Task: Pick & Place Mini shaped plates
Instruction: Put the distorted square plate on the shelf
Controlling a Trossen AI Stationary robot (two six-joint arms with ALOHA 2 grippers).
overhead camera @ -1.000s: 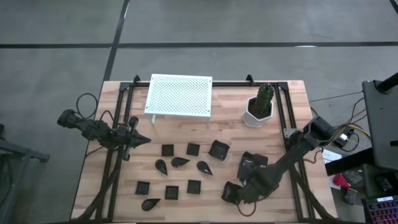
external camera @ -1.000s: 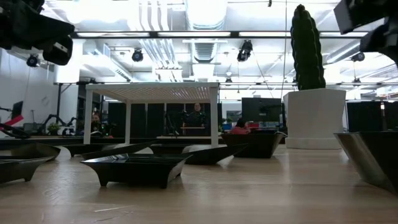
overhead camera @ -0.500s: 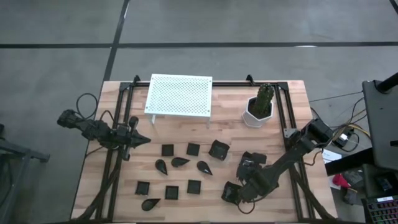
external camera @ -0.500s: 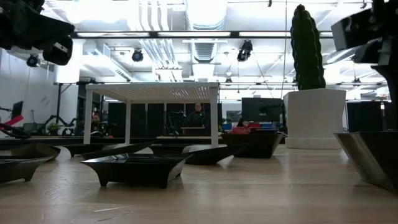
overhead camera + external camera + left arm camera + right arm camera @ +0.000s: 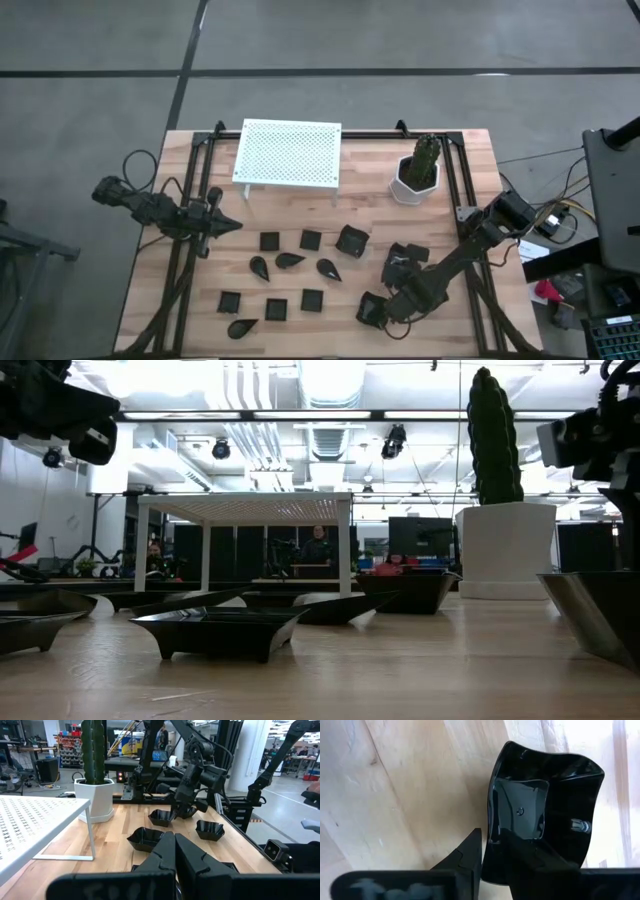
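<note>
Right end effector [image 5: 492, 855] straddles a raised-rim square plate's [image 5: 540, 820] edge!
Fingers spread astride the rim; plate upright, lower right of high view.

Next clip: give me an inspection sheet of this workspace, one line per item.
Surface: wooden table, bare planks between items.
Job's things: mini shaped plates, small black squares and teardrops in loose rows at centre; raised-rim dishes toward the right, one raised-rim dish with its rim between the right gripper's fingers.
Clutter: white perforated rack at the far edge; potted cactus beside it.
Grippers: left gripper shut, parked at the table's left; right gripper low over the dish, whether it has clamped not clear.
Cables: loose wires off the table's right.
Surroundings: grey floor; workshop with people far behind.
</note>
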